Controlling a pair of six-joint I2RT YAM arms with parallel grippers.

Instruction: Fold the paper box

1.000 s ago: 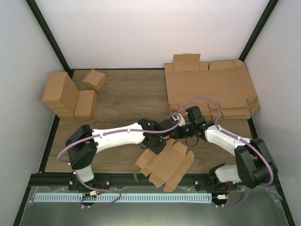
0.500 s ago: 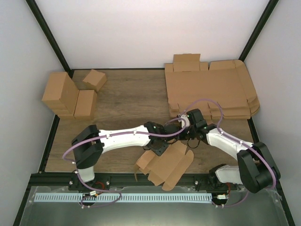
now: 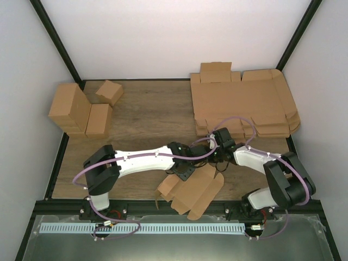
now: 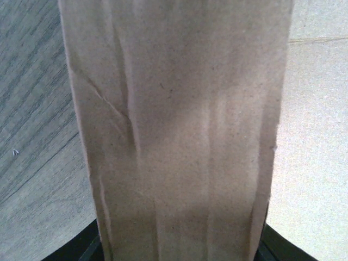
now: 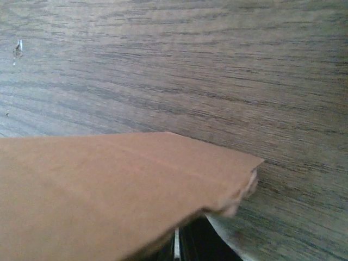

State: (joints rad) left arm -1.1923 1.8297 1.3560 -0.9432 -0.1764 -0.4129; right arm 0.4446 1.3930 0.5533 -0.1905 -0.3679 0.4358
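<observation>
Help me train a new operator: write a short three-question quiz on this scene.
1. True or false: the paper box is already folded shut.
2. Where is the pile of flat cardboard sheets? A) far right of the table B) far left C) between the arm bases
3. What fills most of the left wrist view?
Key: 1 false, its flaps are splayed open; 2 A; 3 a creased panel of the paper box.

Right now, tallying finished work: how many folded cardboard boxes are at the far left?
3: a tall box at the left edge, a shorter box beside it, a tilted box behind them. More may be hidden.
</observation>
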